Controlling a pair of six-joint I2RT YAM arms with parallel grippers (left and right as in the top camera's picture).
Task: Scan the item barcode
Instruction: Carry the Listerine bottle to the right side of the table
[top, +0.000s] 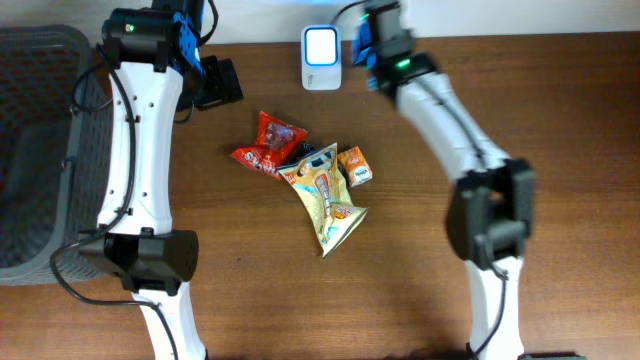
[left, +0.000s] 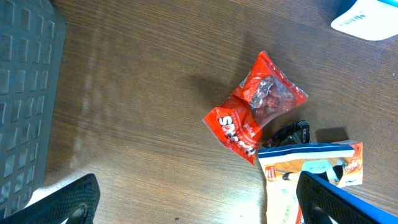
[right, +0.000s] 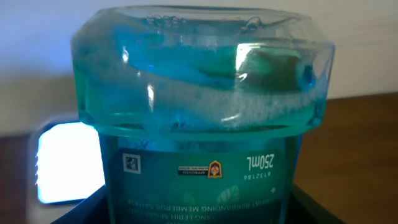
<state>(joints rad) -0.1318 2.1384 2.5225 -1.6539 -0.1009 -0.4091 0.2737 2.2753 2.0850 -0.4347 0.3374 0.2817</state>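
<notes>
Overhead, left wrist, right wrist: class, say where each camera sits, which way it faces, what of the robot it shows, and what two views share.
Overhead: above the table, facing straight down; left arm and right arm show.
Left wrist: on the left arm, looking down at the red packet; the open left claw frames the bottom corners.
Right wrist: on the right arm, looking along the right claw at the green bottle it grips.
Shared: overhead and left wrist both show the red packet and white scanner.

Teal liquid bottle (right: 199, 93), label upside down; beside the glowing white scanner (top: 321, 45).
</notes>
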